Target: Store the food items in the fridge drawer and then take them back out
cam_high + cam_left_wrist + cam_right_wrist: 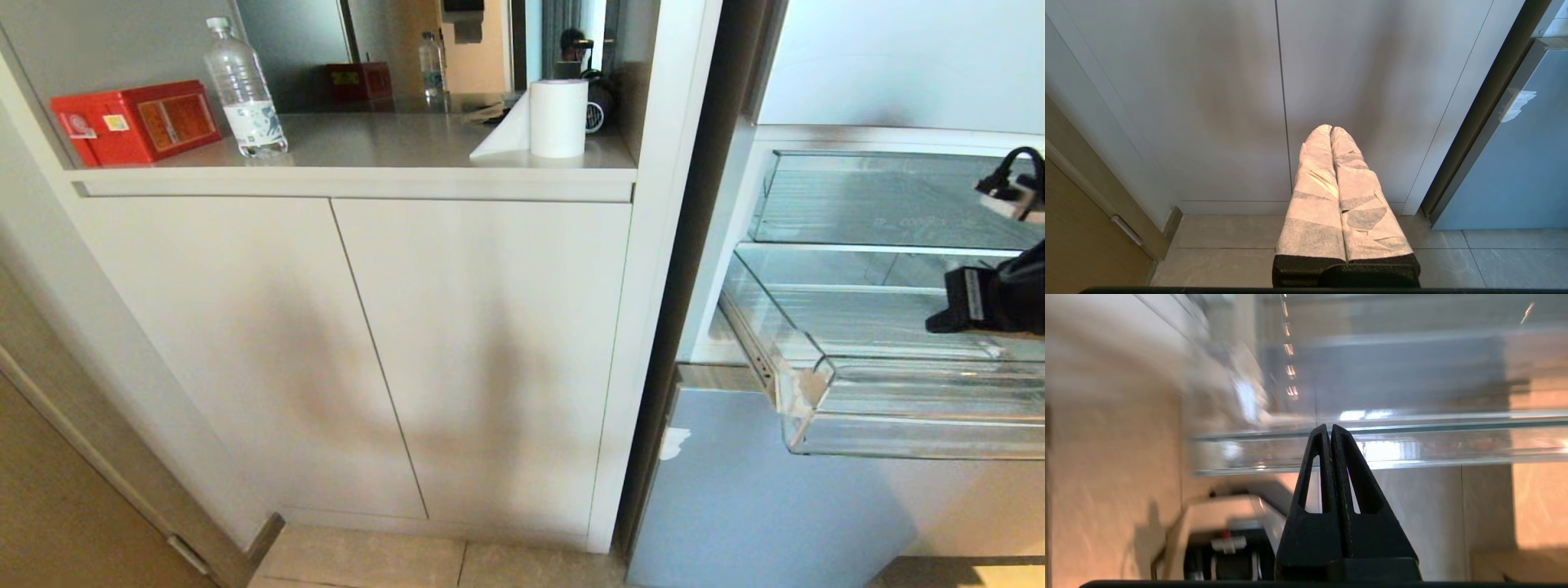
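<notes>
The fridge drawer (898,433) is a clear, shallow drawer with a thick front lip, pulled out from the open fridge on the right. What shows of its ribbed floor is bare. The food items are out of view. My right arm (1000,294) reaches in from the right edge above the drawer. In the right wrist view my right gripper (1329,428) is shut with nothing in it, its tips pointing at the drawer's clear front lip (1433,449). My left gripper (1331,129), wrapped in white tape, is shut and parked low in front of the cabinet doors.
A second clear drawer with faint lettering (882,204) sits above the open one. White cabinet doors (367,351) fill the middle, under a counter with a red box (135,122), a water bottle (243,90) and a paper towel roll (558,117). The blue lower fridge door (759,506) is below.
</notes>
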Robot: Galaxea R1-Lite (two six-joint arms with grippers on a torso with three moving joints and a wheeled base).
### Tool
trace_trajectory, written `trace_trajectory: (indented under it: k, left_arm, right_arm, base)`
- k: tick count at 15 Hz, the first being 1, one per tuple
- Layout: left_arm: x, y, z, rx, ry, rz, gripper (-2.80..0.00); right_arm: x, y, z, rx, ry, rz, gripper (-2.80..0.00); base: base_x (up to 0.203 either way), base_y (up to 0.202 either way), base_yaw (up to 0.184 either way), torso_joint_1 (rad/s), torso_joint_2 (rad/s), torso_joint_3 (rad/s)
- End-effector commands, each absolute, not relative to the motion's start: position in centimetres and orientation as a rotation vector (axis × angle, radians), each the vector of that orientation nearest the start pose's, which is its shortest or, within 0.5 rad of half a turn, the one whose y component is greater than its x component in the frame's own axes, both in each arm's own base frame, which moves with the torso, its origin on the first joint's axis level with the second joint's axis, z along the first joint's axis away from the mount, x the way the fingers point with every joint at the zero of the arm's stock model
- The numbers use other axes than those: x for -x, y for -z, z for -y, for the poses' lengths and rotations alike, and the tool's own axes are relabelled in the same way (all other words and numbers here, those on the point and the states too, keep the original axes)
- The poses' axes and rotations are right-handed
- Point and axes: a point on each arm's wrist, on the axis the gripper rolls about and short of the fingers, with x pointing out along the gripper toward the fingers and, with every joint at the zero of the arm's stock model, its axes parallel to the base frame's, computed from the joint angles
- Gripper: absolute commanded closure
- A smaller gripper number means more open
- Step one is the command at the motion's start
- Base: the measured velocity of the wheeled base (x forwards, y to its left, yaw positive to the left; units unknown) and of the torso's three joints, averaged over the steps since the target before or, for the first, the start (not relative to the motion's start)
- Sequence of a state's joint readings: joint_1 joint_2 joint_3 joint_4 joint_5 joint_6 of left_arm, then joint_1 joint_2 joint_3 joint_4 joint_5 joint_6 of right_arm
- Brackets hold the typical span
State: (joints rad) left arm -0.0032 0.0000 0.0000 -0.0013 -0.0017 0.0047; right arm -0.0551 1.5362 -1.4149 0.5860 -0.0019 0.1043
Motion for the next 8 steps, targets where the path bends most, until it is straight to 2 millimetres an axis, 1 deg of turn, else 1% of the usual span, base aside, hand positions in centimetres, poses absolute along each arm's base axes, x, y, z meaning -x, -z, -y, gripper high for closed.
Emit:
trace_trajectory:
  k: [1, 2, 4, 5, 7, 8]
  left_arm:
    - [2.3, -7.5, 0.0, -0.005, 0.005, 0.0, 0.0]
    - [2.3, -7.5, 0.0, -0.005, 0.005, 0.0, 0.0]
    - [2.3, -7.5, 0.0, -0.005, 0.005, 0.0, 0.0]
    - [2.3, -7.5, 0.0, -0.005, 0.005, 0.0, 0.0]
    - [2.3, -7.5, 0.0, -0.005, 0.005, -0.001, 0.0]
    - [2.3, -7.5, 0.0, -0.005, 0.005, 0.0, 0.0]
  right_arm:
    - [-21.5, -31.0, 1.2, -0.119, 0.086, -0.599, 0.0]
    - [-19.7, -31.6, 1.1, -0.119, 0.084, -0.564, 0.0]
    - [-14.9, -32.1, 0.8, -0.116, 0.078, -0.491, 0.0]
    - [-12.2, -31.9, 0.7, -0.115, 0.075, -0.455, 0.0]
    - [-6.6, -30.2, 0.3, -0.108, 0.068, -0.378, 0.0]
    - [-4.3, -28.8, 0.2, -0.1, 0.066, -0.34, 0.0]
  base:
    - [0.0, 0.0, 0.0, 0.0, 0.0, 0.0]
    - [0.0, 0.0, 0.0, 0.0, 0.0, 0.0]
    - [0.0, 0.0, 0.0, 0.0, 0.0, 0.0]
    - [0.0, 0.0, 0.0, 0.0, 0.0, 0.0]
    - [0.0, 0.0, 0.0, 0.0, 0.0, 0.0]
    - [0.0, 0.0, 0.0, 0.0, 0.0, 0.0]
